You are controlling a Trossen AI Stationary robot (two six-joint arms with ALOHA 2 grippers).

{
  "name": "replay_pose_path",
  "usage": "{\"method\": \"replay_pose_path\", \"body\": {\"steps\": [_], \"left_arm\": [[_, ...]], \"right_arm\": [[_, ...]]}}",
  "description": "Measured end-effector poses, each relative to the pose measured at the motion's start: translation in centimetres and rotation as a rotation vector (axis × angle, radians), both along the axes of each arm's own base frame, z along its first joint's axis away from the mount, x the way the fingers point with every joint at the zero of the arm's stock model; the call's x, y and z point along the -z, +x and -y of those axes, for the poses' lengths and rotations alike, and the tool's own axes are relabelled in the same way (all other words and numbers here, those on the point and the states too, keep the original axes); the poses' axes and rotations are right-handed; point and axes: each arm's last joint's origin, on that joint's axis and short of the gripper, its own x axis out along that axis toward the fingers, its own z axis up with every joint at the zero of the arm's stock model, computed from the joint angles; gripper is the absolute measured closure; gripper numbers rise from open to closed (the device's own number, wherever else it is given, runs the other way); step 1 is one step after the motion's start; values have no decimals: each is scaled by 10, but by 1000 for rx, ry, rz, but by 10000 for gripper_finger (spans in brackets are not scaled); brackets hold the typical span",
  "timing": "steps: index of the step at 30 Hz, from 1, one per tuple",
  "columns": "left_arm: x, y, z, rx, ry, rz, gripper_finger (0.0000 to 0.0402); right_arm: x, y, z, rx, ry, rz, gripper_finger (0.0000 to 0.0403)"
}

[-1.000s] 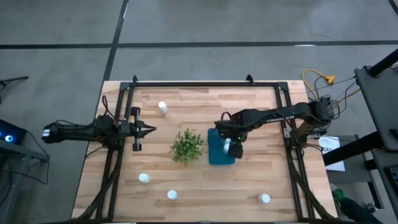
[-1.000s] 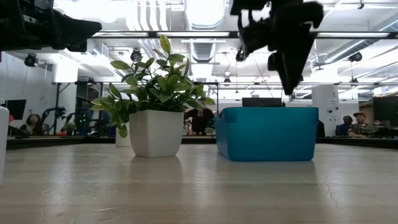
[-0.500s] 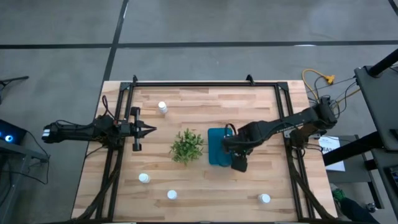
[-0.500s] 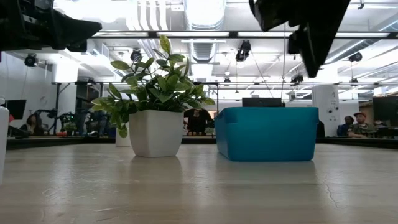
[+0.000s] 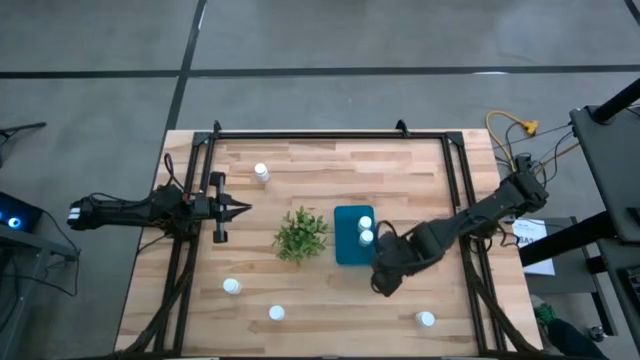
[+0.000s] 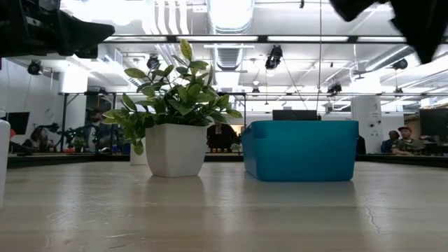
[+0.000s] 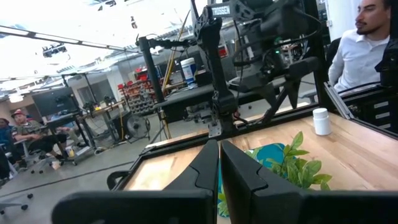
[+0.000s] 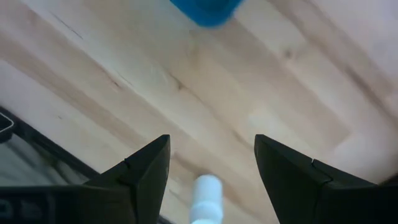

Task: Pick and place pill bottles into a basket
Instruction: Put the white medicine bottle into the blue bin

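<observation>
The teal-blue basket (image 5: pixel 347 245) stands at mid-table, right of the plant, with two white pill bottles (image 5: pixel 366 230) inside it. Other bottles stand on the table at the far left (image 5: pixel 261 172), near left (image 5: pixel 231 286), near middle (image 5: pixel 276 313) and near right (image 5: pixel 426 319). My right gripper (image 5: pixel 382 284) hangs open and empty just near and right of the basket. Its wrist view looks down on a bottle (image 8: pixel 206 199) beyond the open fingers (image 8: pixel 149 168) and on the basket's corner (image 8: pixel 205 12). My left gripper (image 5: pixel 240 208) waits shut and empty at the left.
A bushy green plant (image 5: pixel 301 234) in a white pot (image 6: pixel 175 149) stands left of the basket. Black rails (image 5: pixel 330 135) frame the table. A person (image 7: pixel 367 43) sits beyond the table's right side in the left wrist view.
My right gripper has gone from above the basket toward the table's near edge and a little to the right, off the basket. Two bottles now show uncovered inside the basket. In the low view the arm has gone up and to the right, out of most of the picture.
</observation>
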Motion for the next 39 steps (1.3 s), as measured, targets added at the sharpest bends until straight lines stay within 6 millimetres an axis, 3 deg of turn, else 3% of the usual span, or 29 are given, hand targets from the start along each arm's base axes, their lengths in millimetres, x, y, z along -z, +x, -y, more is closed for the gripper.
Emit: {"method": "replay_pose_path", "body": {"steps": [21, 39], "left_arm": [[-2, 0, 0, 0, 0, 17, 402], [-1, 0, 0, 2, -16, 16, 402]], "right_arm": [[3, -28, -45, 303, -3, -55, 179], [3, -67, -89, 552, 13, -83, 179]]}}
